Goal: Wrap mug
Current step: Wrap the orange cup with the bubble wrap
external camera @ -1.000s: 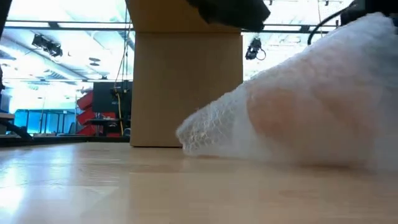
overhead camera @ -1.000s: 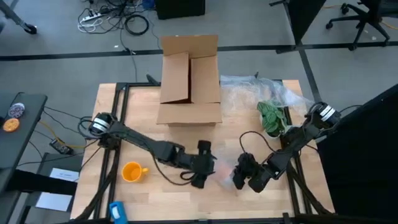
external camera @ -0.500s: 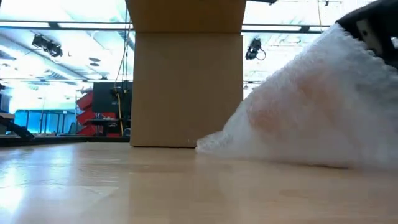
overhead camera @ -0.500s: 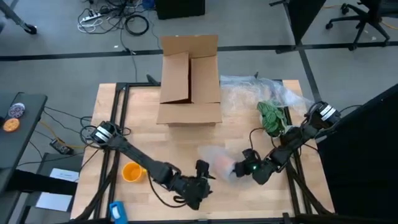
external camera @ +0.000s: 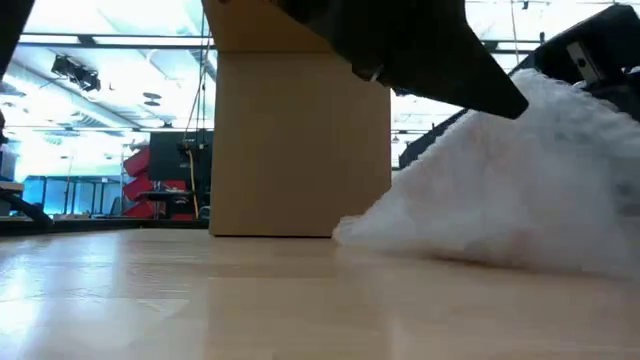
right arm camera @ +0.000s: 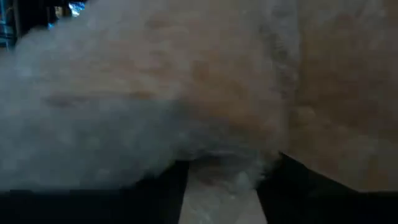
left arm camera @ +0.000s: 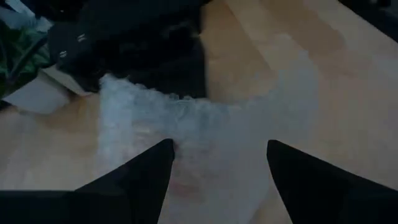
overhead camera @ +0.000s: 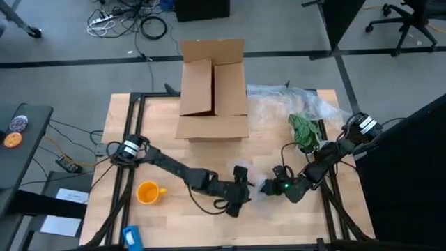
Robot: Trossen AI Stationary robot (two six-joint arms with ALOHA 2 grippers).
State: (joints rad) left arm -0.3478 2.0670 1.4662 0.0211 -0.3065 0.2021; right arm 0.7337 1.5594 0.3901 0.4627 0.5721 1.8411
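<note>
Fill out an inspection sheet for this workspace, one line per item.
Surface: wooden table, bare just in front of the box.
Job's things: mug near the left front, unwrapped, apart from both grippers; bubble wrap sheet at centre front.
Clutter: cardboard box, open, at the far edge; green item on clear plastic at the right.
Grippers: left gripper open over the bubble wrap; right gripper at the wrap's edge.
Cables: cords on the floor beyond the table.
Surroundings: side table at the left.
</note>
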